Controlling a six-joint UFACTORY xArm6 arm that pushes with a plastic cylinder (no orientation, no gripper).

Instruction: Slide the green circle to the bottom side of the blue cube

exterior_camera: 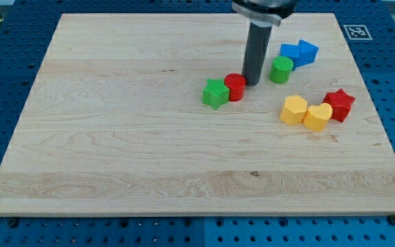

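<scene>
the green star and red cylinder are touching mid-worktop. my tip is standing just right of the red cylinder; there is no hand, only a bare rod. the green circle is sitting just right of the tip, touching the blue cube at its lower left. nudging it gently rightward should be enough.

My tip stands between the cylinder at left and circle at right.

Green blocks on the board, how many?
2. The green star block sits left of centre-right, touching the red cylinder block. The green cylinder block stands just right of my tip, beside the blue blocks. None looks hidden.
</scene>
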